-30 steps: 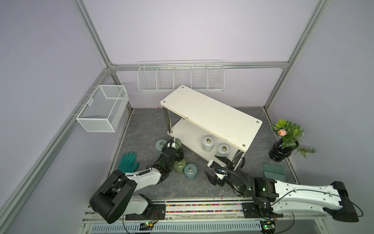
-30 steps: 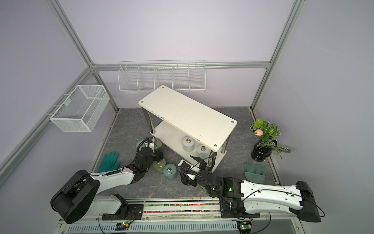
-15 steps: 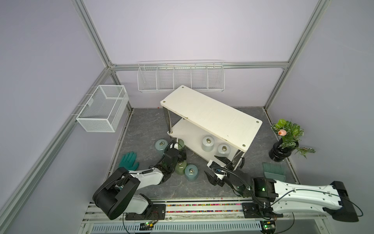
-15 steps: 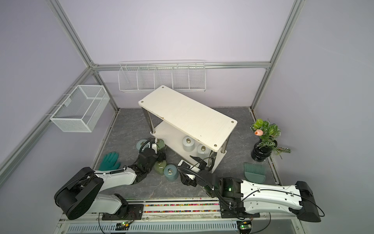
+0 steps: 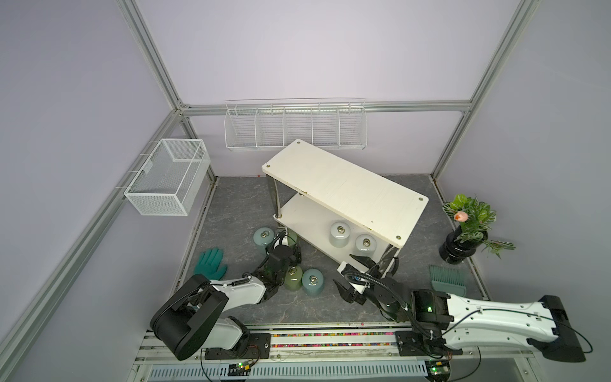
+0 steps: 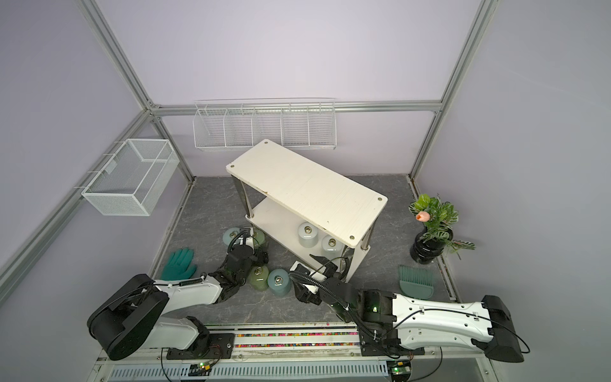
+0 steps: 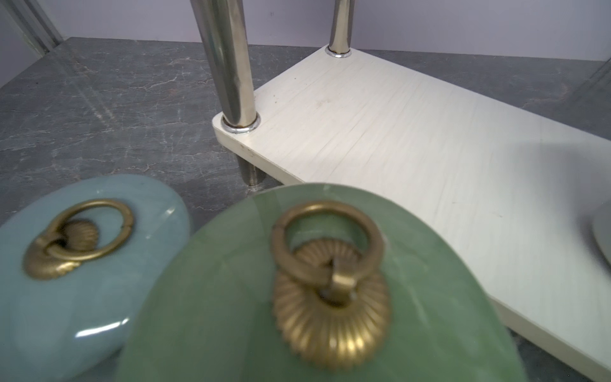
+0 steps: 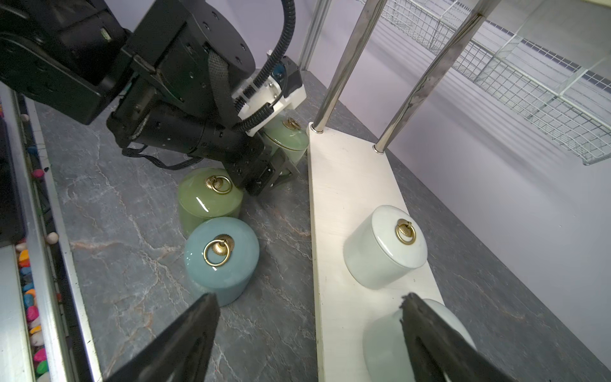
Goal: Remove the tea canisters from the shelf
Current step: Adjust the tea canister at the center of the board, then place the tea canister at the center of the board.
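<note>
The cream shelf (image 5: 347, 185) holds two pale grey-white tea canisters (image 5: 339, 234) (image 5: 365, 244) on its lower tier (image 8: 340, 185). My left gripper (image 8: 286, 167) is low by the shelf's near left corner, shut on an olive green canister (image 7: 231, 297) (image 8: 291, 137); its fingers are hidden in the left wrist view. On the floor stand a light blue canister (image 5: 263, 236), an olive green one (image 5: 293, 279) and another light blue one (image 5: 312, 281). My right gripper (image 8: 307, 317) (image 5: 350, 276) is open and empty at the shelf's front edge, close to the nearer grey-white canister (image 8: 383, 334).
A teal glove (image 5: 211, 264) lies at the left of the floor, a teal brush (image 5: 446, 279) at the right. A black vase with a plant (image 5: 461, 244) stands by the right wall. Wire baskets (image 5: 168, 177) (image 5: 296, 125) hang on the walls.
My left arm has shifted slightly, its gripper staying by the shelf's corner with the olive green canister. The right arm and the grey-white canisters have not moved; the olive green canister on the floor has shifted a little to the front.
</note>
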Controlling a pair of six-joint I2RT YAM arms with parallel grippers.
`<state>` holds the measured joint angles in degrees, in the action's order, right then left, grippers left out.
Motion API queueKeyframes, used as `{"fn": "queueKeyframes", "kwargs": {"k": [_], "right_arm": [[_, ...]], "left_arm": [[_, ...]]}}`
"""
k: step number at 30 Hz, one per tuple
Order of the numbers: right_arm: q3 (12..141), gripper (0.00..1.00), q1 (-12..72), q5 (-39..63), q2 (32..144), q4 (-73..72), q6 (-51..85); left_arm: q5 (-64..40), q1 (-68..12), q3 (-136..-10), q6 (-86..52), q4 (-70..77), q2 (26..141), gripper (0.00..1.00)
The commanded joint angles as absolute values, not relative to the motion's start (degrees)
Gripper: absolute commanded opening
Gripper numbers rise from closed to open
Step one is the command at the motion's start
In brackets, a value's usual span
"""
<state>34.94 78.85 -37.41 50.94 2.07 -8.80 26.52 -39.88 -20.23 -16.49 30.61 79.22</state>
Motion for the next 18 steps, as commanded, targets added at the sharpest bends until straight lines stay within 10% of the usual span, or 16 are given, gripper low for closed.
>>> {"fn": "queueKeyframes", "kwargs": {"k": [1, 18], "right_arm": [[35.7, 0.89, 79.0, -36.8, 51.1, 1.5, -8.4], [37.0, 0.89, 78.9, -36.7, 52.8, 1.9, -9.1]], "left_arm": [[29.1, -39.5, -19.9, -17.0, 31.5, 78.6, 0.6], [27.1, -33.9, -21.3, -21.7, 33.1, 82.7, 0.6]]}}
